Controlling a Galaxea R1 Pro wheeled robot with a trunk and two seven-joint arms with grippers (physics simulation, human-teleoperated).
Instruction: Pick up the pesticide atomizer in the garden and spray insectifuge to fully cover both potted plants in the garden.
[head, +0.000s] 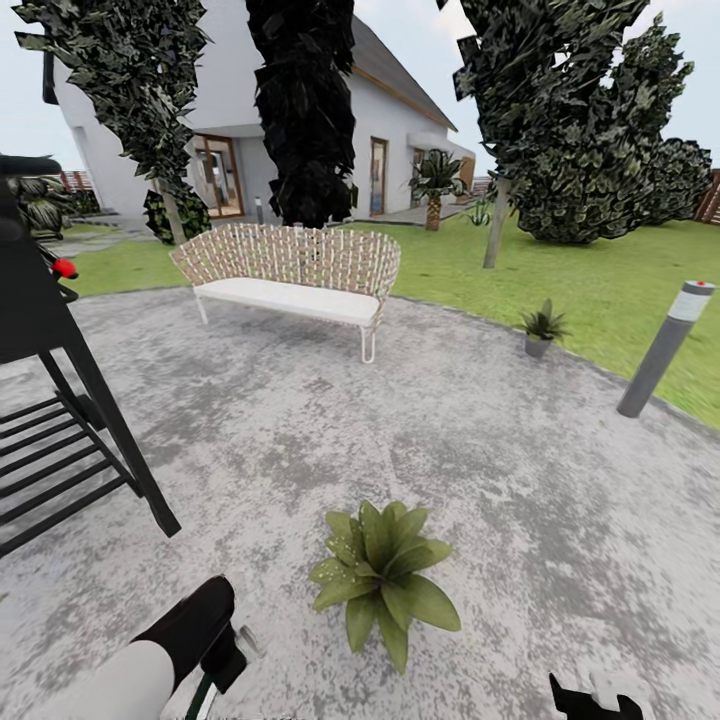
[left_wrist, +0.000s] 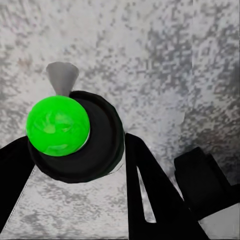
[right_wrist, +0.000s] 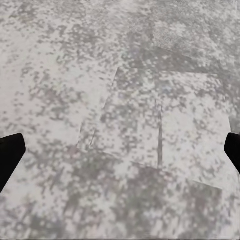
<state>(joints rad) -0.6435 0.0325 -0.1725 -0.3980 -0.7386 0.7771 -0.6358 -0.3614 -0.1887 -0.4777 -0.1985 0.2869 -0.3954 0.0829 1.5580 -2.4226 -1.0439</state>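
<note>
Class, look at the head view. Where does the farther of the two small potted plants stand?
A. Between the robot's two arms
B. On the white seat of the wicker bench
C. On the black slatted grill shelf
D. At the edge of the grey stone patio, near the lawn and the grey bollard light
D: the farther small green potted plant in its grey pot stands at the rim of the mottled grey stone patio, beside the grass and not far from the grey bollard light.

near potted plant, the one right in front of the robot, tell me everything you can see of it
The near potted plant is a low rosette of broad, pointed green leaves, some speckled pale on its left side. It stands upright on the mottled grey stone patio; the leaves hide its pot. Nothing touches it. The left hand is low to its left, apart.
</note>
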